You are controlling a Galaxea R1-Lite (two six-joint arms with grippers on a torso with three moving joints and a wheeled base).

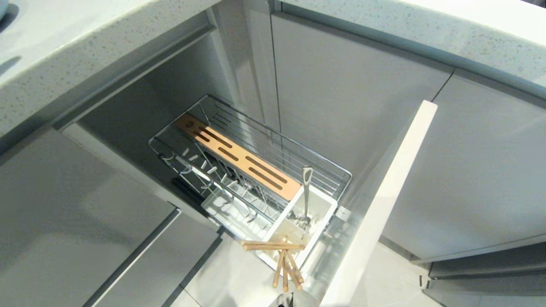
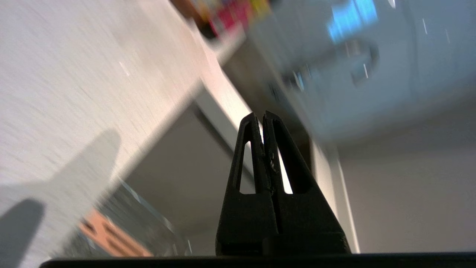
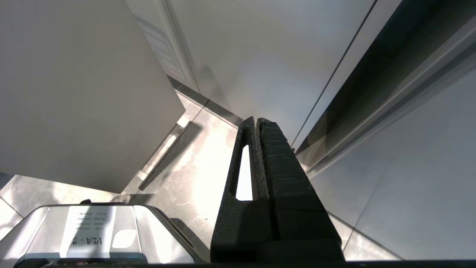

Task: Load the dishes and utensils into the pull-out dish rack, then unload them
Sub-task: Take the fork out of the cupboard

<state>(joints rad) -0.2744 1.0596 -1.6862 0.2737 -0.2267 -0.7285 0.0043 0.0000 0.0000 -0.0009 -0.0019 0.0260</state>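
Light wooden chopsticks [image 1: 285, 263] are seen nearest, standing in the white plastic utensil caddy [image 1: 323, 212]; one pair lies across its rim. A slim silver metal utensil [image 1: 306, 194] stands upright in the same caddy. Beyond it, the narrow chrome wire pull-out dish rack [image 1: 273, 149] is drawn out from the cabinet, its slotted wooden strip [image 1: 239, 157] bare of dishes. Left end effector [image 2: 260, 119]: fingers pressed together, nothing held, above the speckled tabletop [image 2: 67, 82]. Right end effector [image 3: 257, 121]: fingers together, empty, above the floor.

Speckled pale countertop [image 1: 85, 51], grey cabinet fronts [image 1: 349, 98], glossy tiled floor [image 3: 193, 175].
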